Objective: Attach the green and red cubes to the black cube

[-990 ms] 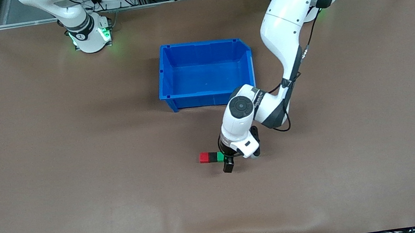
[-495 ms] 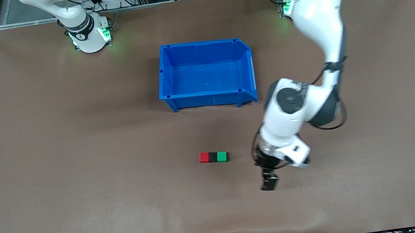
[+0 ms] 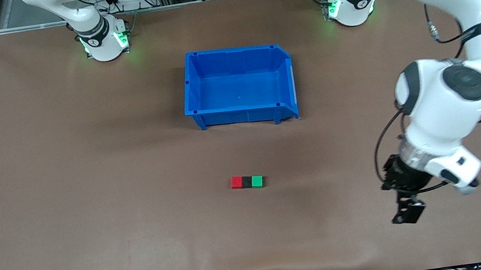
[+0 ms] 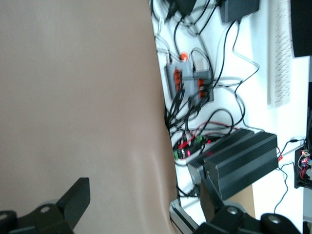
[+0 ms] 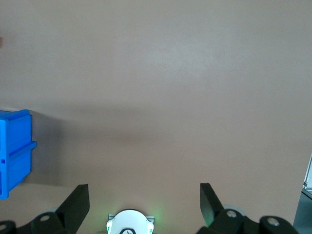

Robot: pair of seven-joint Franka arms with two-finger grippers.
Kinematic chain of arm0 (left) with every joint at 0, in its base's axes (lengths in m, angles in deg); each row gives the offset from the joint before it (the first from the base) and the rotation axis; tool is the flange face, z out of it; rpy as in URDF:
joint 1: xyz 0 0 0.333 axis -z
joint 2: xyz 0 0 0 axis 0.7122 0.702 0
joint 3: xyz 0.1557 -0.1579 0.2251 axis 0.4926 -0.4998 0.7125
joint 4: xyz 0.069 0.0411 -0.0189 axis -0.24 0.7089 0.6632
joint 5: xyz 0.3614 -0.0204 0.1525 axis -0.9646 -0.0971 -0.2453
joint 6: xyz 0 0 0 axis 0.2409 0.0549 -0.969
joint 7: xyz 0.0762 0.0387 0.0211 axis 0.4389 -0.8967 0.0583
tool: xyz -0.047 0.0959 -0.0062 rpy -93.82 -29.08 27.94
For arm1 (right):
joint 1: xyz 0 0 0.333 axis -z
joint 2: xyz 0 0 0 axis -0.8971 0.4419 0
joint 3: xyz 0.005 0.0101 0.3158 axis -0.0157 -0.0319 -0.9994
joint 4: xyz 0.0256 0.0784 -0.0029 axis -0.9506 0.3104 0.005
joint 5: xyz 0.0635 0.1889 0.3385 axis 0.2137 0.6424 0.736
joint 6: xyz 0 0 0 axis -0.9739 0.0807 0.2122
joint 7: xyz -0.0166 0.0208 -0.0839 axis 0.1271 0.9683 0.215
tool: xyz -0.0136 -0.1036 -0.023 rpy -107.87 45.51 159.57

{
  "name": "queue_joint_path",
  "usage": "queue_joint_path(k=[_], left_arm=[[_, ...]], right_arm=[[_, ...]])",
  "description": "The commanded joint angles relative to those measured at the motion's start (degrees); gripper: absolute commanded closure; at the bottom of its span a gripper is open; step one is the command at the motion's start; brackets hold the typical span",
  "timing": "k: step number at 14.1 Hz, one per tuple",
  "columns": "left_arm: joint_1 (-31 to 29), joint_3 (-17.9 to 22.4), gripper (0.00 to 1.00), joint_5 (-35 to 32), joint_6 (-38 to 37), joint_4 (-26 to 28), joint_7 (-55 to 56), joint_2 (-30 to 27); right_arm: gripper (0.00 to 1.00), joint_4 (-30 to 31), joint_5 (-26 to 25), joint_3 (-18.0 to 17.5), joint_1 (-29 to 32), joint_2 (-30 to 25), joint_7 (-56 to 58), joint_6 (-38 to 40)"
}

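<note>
Left gripper (image 3: pixel 406 210) had swung off toward 4 o'clock of the red (image 3: pixel 236 182), black (image 3: pixel 246 181), green (image 3: pixel 257 181) row, jaws wide, empty. Right gripper (image 5: pixel 144 202) waited, jaws wide. Cubes looked light, rigid; grip flat side faces.

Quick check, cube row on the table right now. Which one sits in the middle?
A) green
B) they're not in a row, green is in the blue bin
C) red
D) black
D: in the front view the black cube sits between the red cube and the green cube, all three touching in one row on the table.
</note>
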State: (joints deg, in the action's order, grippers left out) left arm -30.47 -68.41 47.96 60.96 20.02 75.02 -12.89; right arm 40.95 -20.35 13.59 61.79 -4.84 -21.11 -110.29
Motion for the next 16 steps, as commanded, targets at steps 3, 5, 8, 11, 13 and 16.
queue_joint_path(k=[3, 5, 8, 11, 13, 16], left_arm=[[-1.93, -0.94, 0.0, 0.36, -2.82, 18.22, -13.39, -18.1], [-2.72, -0.85, 0.0, 0.45, -3.78, 25.79, -20.51, -25.49], [-5.27, -0.68, 0.0, 0.88, -9.39, 26.36, -36.04, -27.46], [-11.49, -2.42, 0.0, 2.28, -17.82, 22.86, -48.71, -27.63], [-14.06, -4.46, 0.0, 2.82, -21.87, 21.96, -58.47, -28.07], [-13.72, -5.42, 0.0, 2.12, -28.73, 20.9, -69.11, -29.73]], right_arm=[[0.0, 3.52, -0.48, -1.92, 1.89, -3.25, 0.87, -0.48], [0.0, 4.15, -0.48, -1.75, 2.42, -3.61, 0.87, -0.75], [0.0, 4.32, -0.48, -1.83, 2.25, -3.7, 0.87, -0.83], [0.0, 4.32, -0.48, -2.01, 2.34, -3.7, 0.87, -1.97], [0.0, 4.24, -0.48, -2.53, 2.42, -3.7, 0.87, -2.76], [0.0, 4.32, 0.75, -2.45, 2.77, -3.79, 0.87, -4.34]])
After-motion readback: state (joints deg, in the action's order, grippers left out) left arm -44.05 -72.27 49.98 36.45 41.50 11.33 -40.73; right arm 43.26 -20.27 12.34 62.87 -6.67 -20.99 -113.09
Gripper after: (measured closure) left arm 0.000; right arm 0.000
